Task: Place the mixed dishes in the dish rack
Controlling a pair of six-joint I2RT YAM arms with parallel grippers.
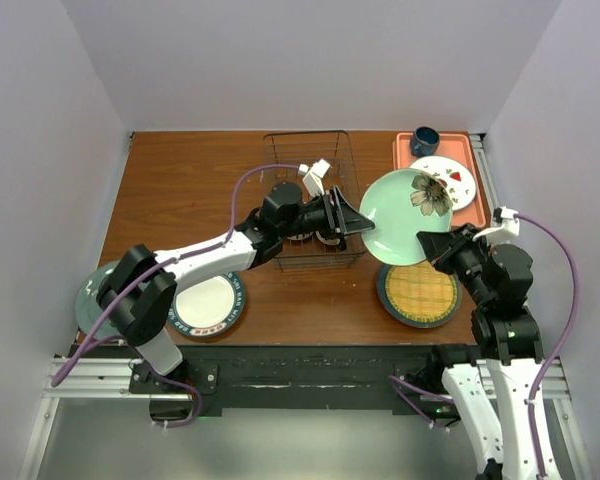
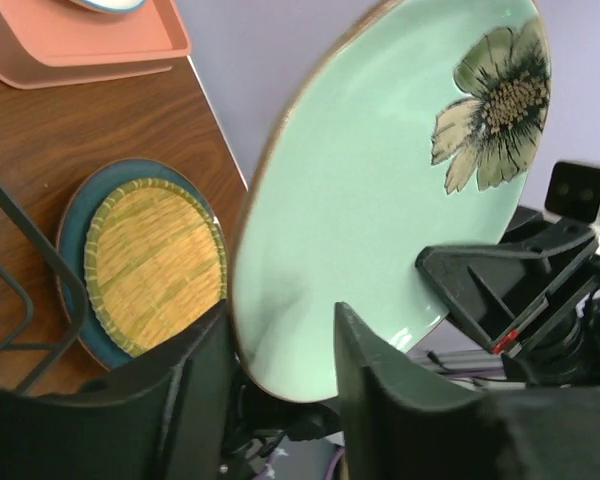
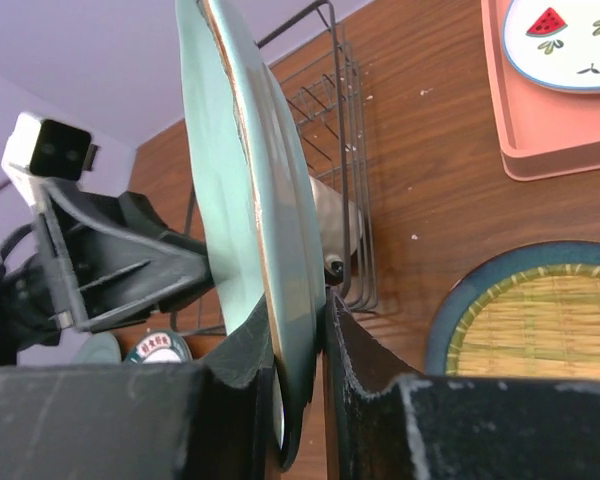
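Pale green round glazed plate (image 1: 400, 215), with a thin brown line along its edge and a dark-and-cream flower painted toward one side, hung in the air, steeply tilted, at 3 o'clock from the rectangular dark wire dish rack (image 1: 310, 150). Its lower rim sat between the two arms.

The left gripper (image 1: 365, 228) reached in from 9 o'clock. Its black fingers (image 2: 185, 395) stood spread, one on each side of the rim. The right gripper (image 1: 428, 247) came in from 5 o'clock, and its fingers (image 3: 375, 370) pinched the rim tightly between them.

Seen from overhead, the plate's far edge overlapped the left edge of the orange plastic tray (image 1: 468, 205) at 1 o'clock. The rack's right wall lay just beside the plate at 9 o'clock. At 6 o'clock, a dark blue plate with a yellow woven centre (image 1: 418, 293) lay flat on the brown wooden table (image 1: 180, 190). Bare wood stretched away on the rack's 9 o'clock side.
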